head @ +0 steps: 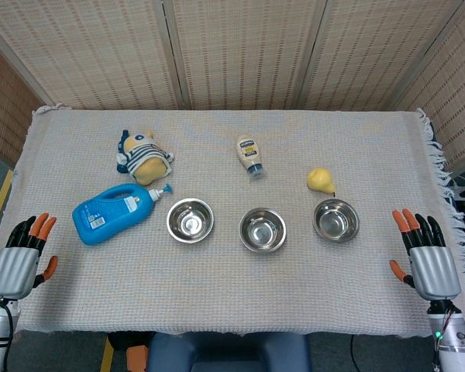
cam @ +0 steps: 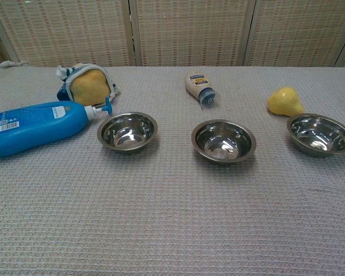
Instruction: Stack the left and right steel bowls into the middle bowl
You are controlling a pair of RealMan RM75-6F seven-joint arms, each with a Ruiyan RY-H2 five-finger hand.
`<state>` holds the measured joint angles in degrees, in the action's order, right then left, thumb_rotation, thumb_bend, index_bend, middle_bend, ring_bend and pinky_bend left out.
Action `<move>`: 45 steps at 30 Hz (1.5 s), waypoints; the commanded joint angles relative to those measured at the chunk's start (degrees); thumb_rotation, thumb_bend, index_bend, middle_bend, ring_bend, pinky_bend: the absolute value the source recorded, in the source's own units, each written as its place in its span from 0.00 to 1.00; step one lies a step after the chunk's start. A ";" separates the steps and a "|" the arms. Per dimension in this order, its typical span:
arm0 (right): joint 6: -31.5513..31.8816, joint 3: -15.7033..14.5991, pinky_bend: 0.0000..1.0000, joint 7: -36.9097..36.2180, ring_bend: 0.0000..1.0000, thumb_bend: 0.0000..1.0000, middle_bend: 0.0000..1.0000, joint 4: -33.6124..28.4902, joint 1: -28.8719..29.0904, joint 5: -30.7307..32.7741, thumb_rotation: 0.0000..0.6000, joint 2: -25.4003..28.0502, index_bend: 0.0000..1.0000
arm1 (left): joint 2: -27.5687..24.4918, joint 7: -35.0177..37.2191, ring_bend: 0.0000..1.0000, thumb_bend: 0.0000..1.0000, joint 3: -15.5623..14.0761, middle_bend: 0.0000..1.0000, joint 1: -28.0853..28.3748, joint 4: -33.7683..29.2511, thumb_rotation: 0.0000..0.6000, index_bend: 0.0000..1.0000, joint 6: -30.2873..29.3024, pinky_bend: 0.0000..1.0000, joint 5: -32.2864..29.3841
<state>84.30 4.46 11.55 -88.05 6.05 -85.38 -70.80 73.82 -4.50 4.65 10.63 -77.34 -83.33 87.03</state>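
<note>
- Head view shows three shiny round steel bowls standing upright in a row across the near half of a pale woven tablecloth (head: pixel 232 302), each well apart from the next.
- The left steel bowl (head: pixel 190 220) sits just beside the pump nozzle of a blue plastic detergent bottle (head: pixel 112 213), which lies on its side with a white label facing up.
- The middle steel bowl (head: pixel 263 230) stands alone, nothing inside it; behind it, farther back, a cream squeeze bottle of mayonnaise (head: pixel 250 155) lies on its side with its dark cap pointing toward the bowls.
- The right steel bowl (head: pixel 336 220) is empty too, with a small yellow pear-shaped object (head: pixel 320 180) just behind its far rim.
- A yellow plush toy in a striped blue-and-white outfit (head: pixel 143 159) lies behind the detergent bottle, near the left bowl but not touching it.
- The robot's left hand (head: pixel 22 260), grey with orange fingertips, hovers at the left edge of the cloth with fingers apart and holding nothing.
- The robot's right hand (head: pixel 425 256) hovers at the right edge, also spread and holding nothing, well away from the right bowl.
- Chest view shows the same row of bowls with neither hand visible.
</note>
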 commanded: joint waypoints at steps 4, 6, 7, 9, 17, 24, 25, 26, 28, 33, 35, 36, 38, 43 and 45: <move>0.21 0.12 0.00 0.60 0.00 0.16 0.00 -0.36 -0.15 0.45 1.00 -0.02 0.00 | 1.82 -1.10 0.00 0.41 -0.39 0.00 2.30 0.63 1.00 0.00 2.93 0.09 0.51; 0.51 0.09 0.00 0.44 0.00 0.16 0.00 -0.61 -0.37 0.48 1.00 0.22 0.00 | 2.80 -1.68 0.00 0.41 -0.23 0.00 3.60 0.87 1.00 0.00 4.77 0.09 0.35; 0.72 0.11 0.00 0.43 0.00 0.16 0.00 -0.68 -0.50 0.53 1.00 0.32 0.00 | 3.42 -2.17 0.00 0.41 -0.16 0.00 4.36 1.05 1.00 0.00 5.89 0.09 0.24; 1.04 0.16 0.00 0.44 0.00 0.16 0.00 -0.82 -0.75 0.73 1.00 0.49 0.00 | 5.35 -3.69 0.00 0.41 0.08 0.00 6.37 1.84 1.00 0.00 8.28 0.09 0.31; -0.84 0.89 0.00 0.48 0.00 0.16 0.00 -0.47 -0.11 2.88 1.00 0.49 0.00 | 16.46 -9.23 0.00 0.41 3.16 0.00 15.30 12.75 1.00 0.03 17.02 0.07 -1.55; -3.30 1.76 0.00 1.12 0.00 0.16 0.00 0.00 0.85 5.63 1.00 0.45 0.00 | 22.65 -9.31 0.00 0.41 3.54 0.00 20.62 17.88 1.00 0.07 20.58 0.07 -1.34; -3.42 1.83 0.00 1.13 0.00 0.16 0.00 -0.02 0.88 5.89 1.00 0.51 0.00 | 23.59 -9.43 0.00 0.41 3.10 0.00 21.24 18.45 1.00 0.07 20.79 0.07 -0.83; -3.44 1.86 0.00 1.09 0.00 0.16 0.00 -0.07 0.87 6.04 1.00 0.58 0.00 | 24.24 -9.40 0.00 0.41 2.79 0.00 21.64 18.78 1.00 0.08 20.89 0.07 -0.47; -3.38 1.90 0.00 0.97 0.00 0.16 0.00 -0.19 0.77 6.27 1.00 0.76 0.00 | 25.42 -9.21 0.00 0.41 2.26 0.00 22.29 19.26 1.00 0.09 21.10 0.07 0.01; -3.28 1.90 0.00 0.56 0.00 0.16 0.00 -0.49 0.63 6.47 1.00 1.23 0.00 | 27.30 -9.17 0.00 0.41 1.39 0.00 23.23 19.71 1.00 0.11 21.44 0.07 0.48; -3.31 1.89 0.00 0.50 0.00 0.16 0.00 -0.53 0.63 6.49 1.00 1.30 0.00 | 27.49 -9.14 0.00 0.41 1.29 0.00 23.29 19.81 1.00 0.12 21.36 0.07 0.53; -3.39 1.88 0.00 0.44 0.00 0.16 0.00 -0.59 0.62 6.57 1.00 1.39 0.00 | 27.77 -9.16 0.00 0.41 1.07 0.00 23.40 19.87 1.00 0.15 21.29 0.07 0.75; -3.75 1.83 0.00 0.27 0.00 0.16 0.00 -0.86 0.64 6.86 1.00 1.75 0.00 | 28.87 -8.96 0.00 0.41 0.44 0.00 23.76 20.69 1.00 0.21 20.80 0.07 1.50; -3.74 1.48 0.00 -0.40 0.00 0.16 0.00 -1.74 0.39 6.66 1.00 2.73 0.00 | 34.51 -3.63 0.00 0.44 -0.26 0.04 25.41 29.83 1.00 0.52 16.95 0.08 4.46; -3.91 1.43 0.00 -0.36 0.00 0.16 0.00 -1.81 0.41 6.81 1.00 2.83 0.00 | 36.24 -1.29 0.00 0.48 -0.50 0.08 25.72 32.92 1.00 0.60 14.96 0.09 5.43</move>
<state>80.44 5.91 11.16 -89.84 6.45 -78.60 -68.00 107.02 -9.25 4.66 35.48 -48.94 -65.48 90.66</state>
